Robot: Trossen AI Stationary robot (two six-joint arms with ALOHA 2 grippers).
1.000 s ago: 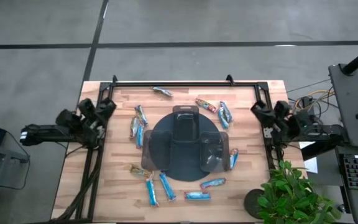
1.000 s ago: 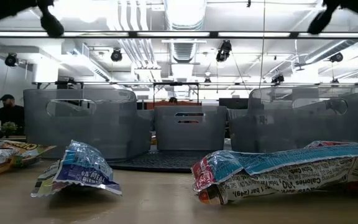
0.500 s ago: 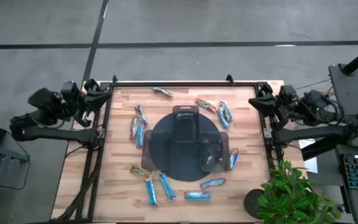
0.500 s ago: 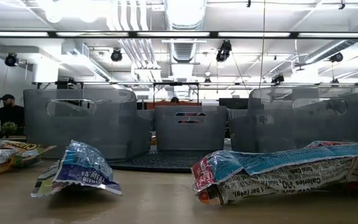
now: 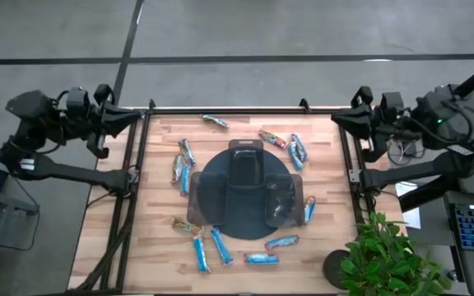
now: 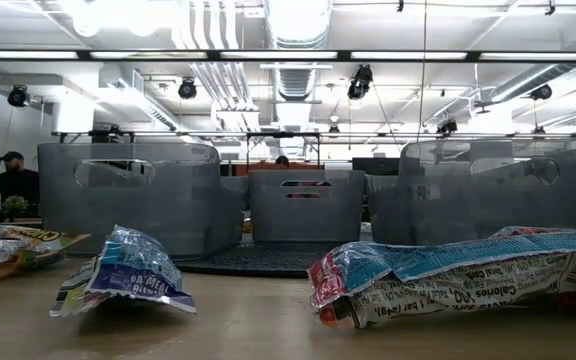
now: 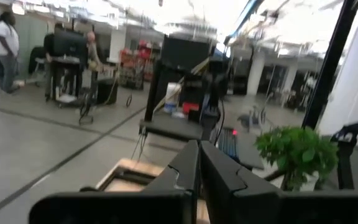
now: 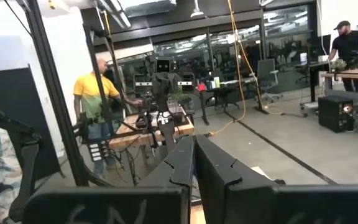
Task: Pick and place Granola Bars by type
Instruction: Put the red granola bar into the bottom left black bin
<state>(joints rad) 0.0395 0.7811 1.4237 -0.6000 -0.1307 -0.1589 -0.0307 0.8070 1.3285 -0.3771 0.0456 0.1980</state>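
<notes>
Several granola bars lie flat on the wooden table around a dark round tray (image 5: 208, 193) that holds clear bins. Light blue bars (image 5: 298, 150) (image 5: 220, 245) are the most common. A red/orange bar (image 5: 272, 138) and a greenish-silver bar (image 5: 215, 122) lie near the far edge. In the low view a blue bar (image 6: 128, 270) and a crumpled red and blue bar (image 6: 448, 275) lie closest. My left gripper (image 5: 130, 120) hovers by the far left corner, and its fingers show shut in the left wrist view (image 7: 199, 165). My right gripper (image 5: 338, 123) hovers by the far right corner, likewise shut (image 8: 194, 158). Neither touches anything.
A black frame rail (image 5: 241, 108) runs along the table's far edge and down both sides. A potted plant (image 5: 385, 259) stands at the near right corner. Three grey clear bins (image 6: 303, 205) sit on the tray. People stand in the room beyond the table.
Both arms have risen from a low, folded pose beside the table's left and right edges. Each gripper has moved up and toward the far edge and has turned level, pointing inward over the table. The bars and the tray have stayed still.
</notes>
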